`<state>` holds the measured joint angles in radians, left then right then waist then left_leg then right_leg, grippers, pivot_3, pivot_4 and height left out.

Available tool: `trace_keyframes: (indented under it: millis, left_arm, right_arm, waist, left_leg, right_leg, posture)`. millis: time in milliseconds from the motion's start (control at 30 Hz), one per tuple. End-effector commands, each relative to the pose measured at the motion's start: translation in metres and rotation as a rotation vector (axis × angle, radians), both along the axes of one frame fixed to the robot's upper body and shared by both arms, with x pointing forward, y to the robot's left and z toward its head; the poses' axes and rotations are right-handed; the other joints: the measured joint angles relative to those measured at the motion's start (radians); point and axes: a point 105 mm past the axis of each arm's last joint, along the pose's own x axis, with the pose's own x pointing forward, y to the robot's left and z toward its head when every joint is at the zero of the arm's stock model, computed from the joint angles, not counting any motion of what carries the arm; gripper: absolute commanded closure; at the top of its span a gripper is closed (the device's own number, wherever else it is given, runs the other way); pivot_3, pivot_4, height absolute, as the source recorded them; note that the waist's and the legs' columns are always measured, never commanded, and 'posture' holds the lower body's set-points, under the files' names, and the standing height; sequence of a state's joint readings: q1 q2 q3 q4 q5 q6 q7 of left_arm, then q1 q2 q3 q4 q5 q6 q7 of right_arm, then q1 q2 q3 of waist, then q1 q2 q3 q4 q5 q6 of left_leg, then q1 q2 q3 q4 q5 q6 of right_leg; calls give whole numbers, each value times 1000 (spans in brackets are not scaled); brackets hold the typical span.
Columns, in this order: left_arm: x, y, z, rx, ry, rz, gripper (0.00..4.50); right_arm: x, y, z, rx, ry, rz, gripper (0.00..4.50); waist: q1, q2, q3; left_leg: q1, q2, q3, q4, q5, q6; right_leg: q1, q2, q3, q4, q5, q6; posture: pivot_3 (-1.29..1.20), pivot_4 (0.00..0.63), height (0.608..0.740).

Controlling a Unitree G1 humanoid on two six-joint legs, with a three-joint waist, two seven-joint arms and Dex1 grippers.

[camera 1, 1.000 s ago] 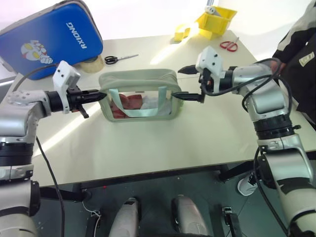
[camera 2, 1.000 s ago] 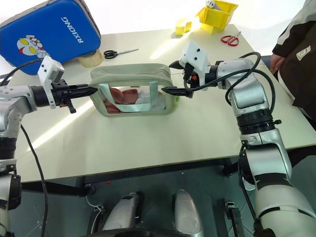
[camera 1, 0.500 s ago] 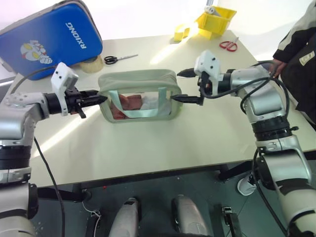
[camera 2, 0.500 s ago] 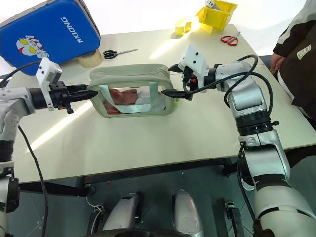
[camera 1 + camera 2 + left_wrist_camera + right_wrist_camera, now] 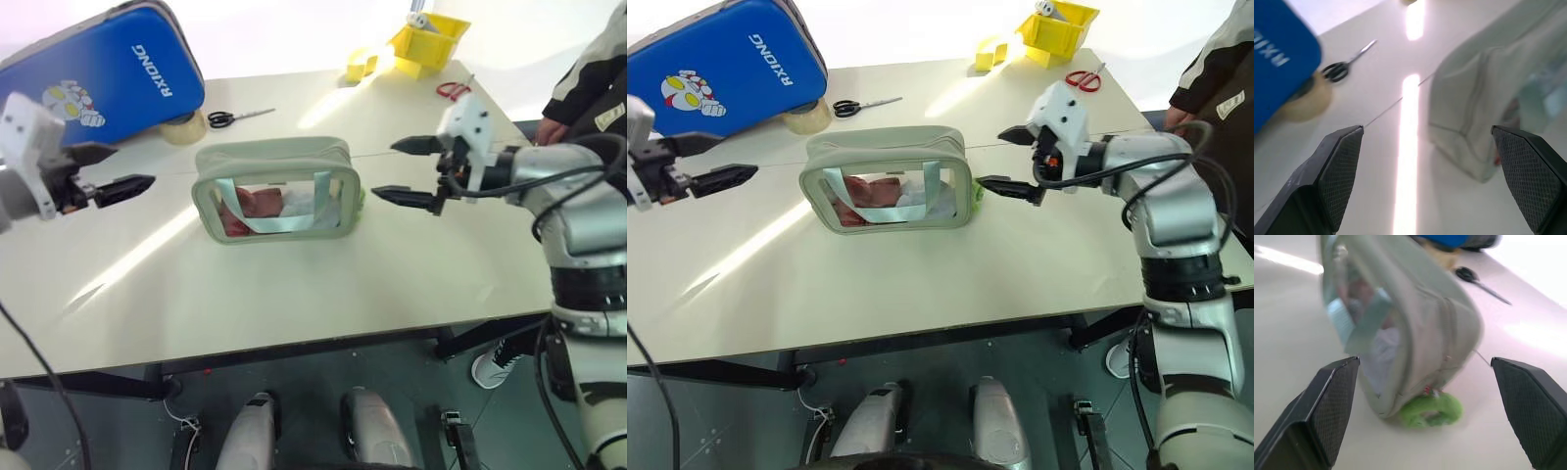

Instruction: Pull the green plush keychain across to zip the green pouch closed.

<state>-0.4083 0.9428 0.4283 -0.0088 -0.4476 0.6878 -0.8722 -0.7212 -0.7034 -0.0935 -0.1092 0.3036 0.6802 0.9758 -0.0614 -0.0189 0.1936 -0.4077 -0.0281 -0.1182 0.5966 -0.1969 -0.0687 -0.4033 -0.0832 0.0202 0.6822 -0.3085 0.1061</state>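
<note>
Black fingers of the right gripper [image 5: 404, 170] stand wide apart, holding nothing, just beside the green pouch [image 5: 277, 186] — the left gripper [image 5: 108, 171], equally spread and empty, hangs well off its other end. Between them the pouch stands upright mid-table, long axis running left to right, green plush keychain [image 5: 1431, 411] lying at its right end.

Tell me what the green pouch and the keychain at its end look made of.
Green pouch: looks like matte woven fabric with stitched seams, and a clear glossy, probably vinyl window showing its contents. Green plush keychain: fuzzy pile, likely synthetic plush.
</note>
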Motion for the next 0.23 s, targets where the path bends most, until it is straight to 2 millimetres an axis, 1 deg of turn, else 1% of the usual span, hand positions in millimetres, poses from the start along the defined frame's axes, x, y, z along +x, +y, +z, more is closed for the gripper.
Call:
trace_keyframes:
  millis: [33, 100, 167, 233]
  left_arm:
    - [-4, 8, -25, -67, -40, 166, 62]
    - [-3, 7, -49, -118, -36, 252, 62]
    - [-1, 3, -73, -191, -36, 352, 62]
    - [1, -1, -87, -233, -38, 418, 62]
  right_arm:
    - [1, -22, -12, 83, -43, -216, 0]
    - [5, -36, -35, 98, -59, -368, 0]
    - [9, -53, -64, 116, -65, -533, 0]
    - [10, -63, -81, 130, -78, -644, 0]
  waist:
    - [6, -1, 0]
    - [17, -3, 0]
    - [25, -4, -1]
    - [32, -4, -1]
  left_leg:
    - [0, 0, 0, 0, 0, 0]
    - [-1, 0, 0, 2, 0, 0]
    - [-1, 0, 0, 3, 0, 0]
    - [-1, 0, 1, 4, 0, 0]
  right_leg:
    - [0, 1, 0, 0, 0, 0]
    - [0, 2, 0, 0, 1, -1]
    - [-1, 2, 0, 0, 2, -2]
    - [1, 2, 0, 0, 2, -1]
  posture:
    - [0, 150, 740]
    - [0, 150, 740]
    - [0, 150, 740]
    - [0, 150, 740]
